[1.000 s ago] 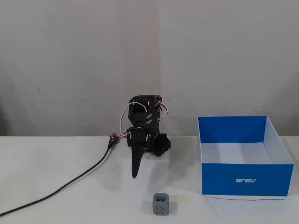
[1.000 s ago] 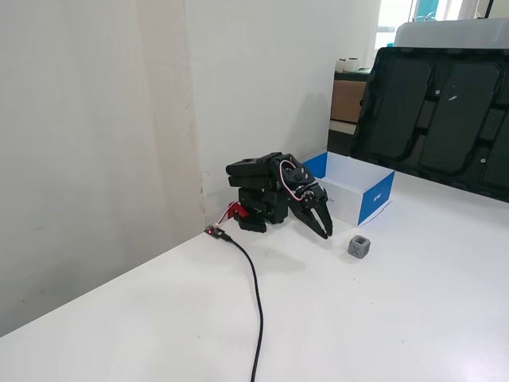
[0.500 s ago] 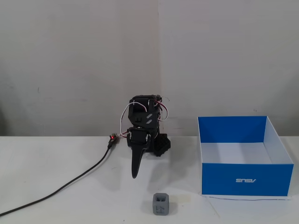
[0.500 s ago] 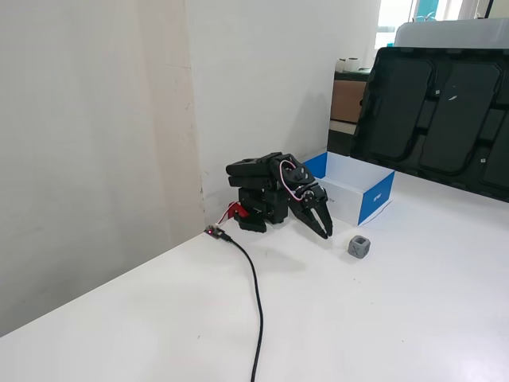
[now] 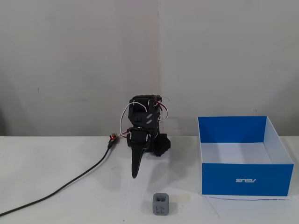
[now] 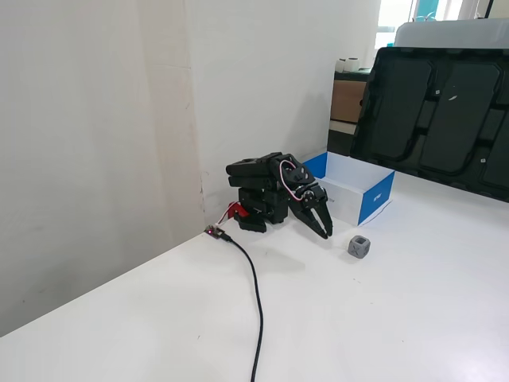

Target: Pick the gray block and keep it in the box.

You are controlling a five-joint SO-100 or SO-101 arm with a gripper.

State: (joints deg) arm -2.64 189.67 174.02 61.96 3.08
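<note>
In a fixed view facing the arm head-on, the black arm [image 5: 145, 130] sits folded low against the pale wall [image 5: 84, 60], with white and red wires looped over its upper joints. The gripper [image 5: 135, 173] points down toward the white table [image 5: 56, 163], its tip hanging just above the surface; from this angle the fingers overlap into one dark blade, so their spacing cannot be read here. A black cable [image 5: 65, 186] runs from a small red-lit connector [image 5: 112, 137] at the arm's left side and trails off toward the lower left edge. The gray block [image 5: 161, 204] rests on the table near the bottom edge, in front of the gripper and slightly to its right, apart from it. The box [image 5: 245, 179] stands to the right of the block (blue outside, white inside, logo on the near wall), open side up and holding nothing visible. Nothing lies between gripper and block.

In the other fixed view, taken from the side, the gripper [image 6: 324, 228] shows its two fingers slightly spread, holding nothing. The gray block [image 6: 359, 247] lies just beyond the fingertips, not touching them. The box [image 6: 374, 197] sits behind the block, near the arm [image 6: 266, 191]. A large black moulded tray [image 6: 433, 111] leans upright behind the table [image 6: 413, 318], and the cable [image 6: 256, 310] crosses the foreground.
</note>
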